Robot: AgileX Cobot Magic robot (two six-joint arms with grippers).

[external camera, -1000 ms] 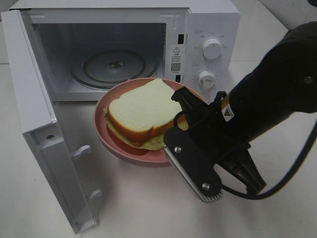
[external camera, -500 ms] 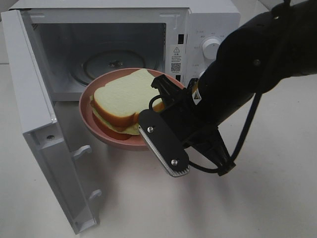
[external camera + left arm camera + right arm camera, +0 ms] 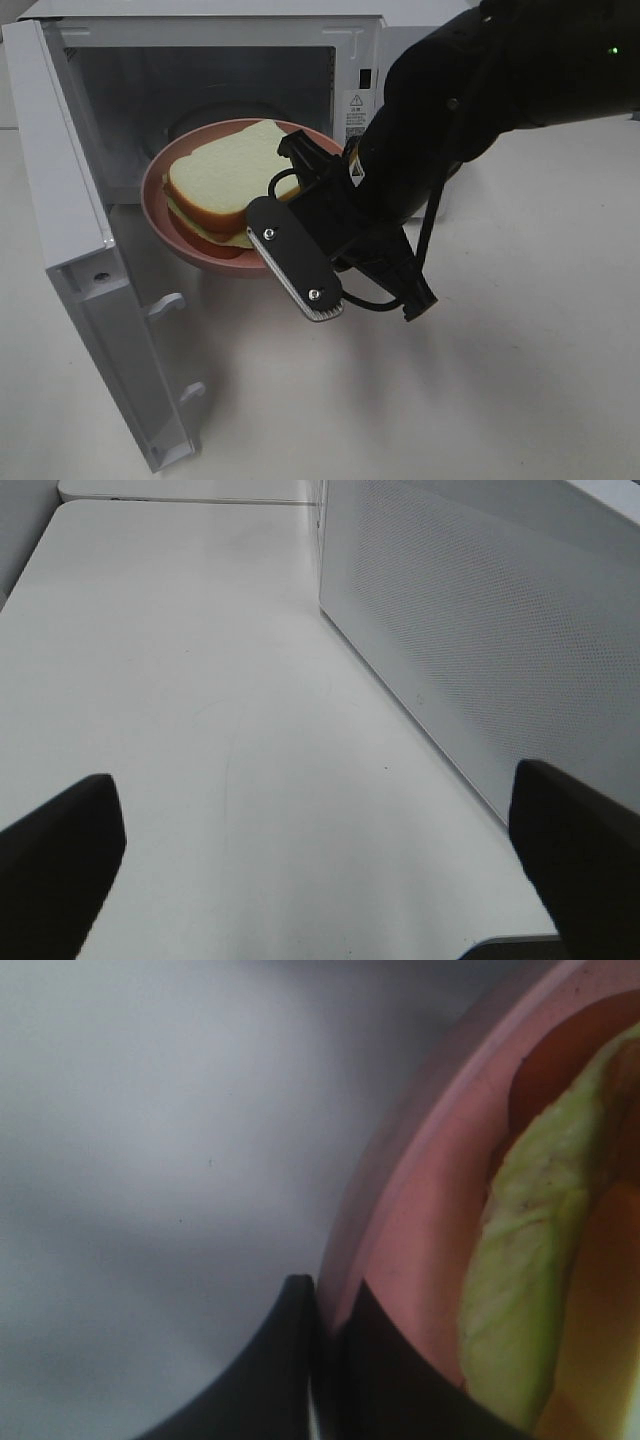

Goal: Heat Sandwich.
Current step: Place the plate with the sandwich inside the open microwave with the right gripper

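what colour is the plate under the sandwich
The plate is dusty pink, plain with no pattern; the exterior high view shows it best.

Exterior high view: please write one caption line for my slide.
Right hand holds the pink plate with the sandwich before the open microwave.

The right arm [image 3: 480, 100] hides part of the sandwich [image 3: 225, 175] and control panel [image 3: 357, 100].
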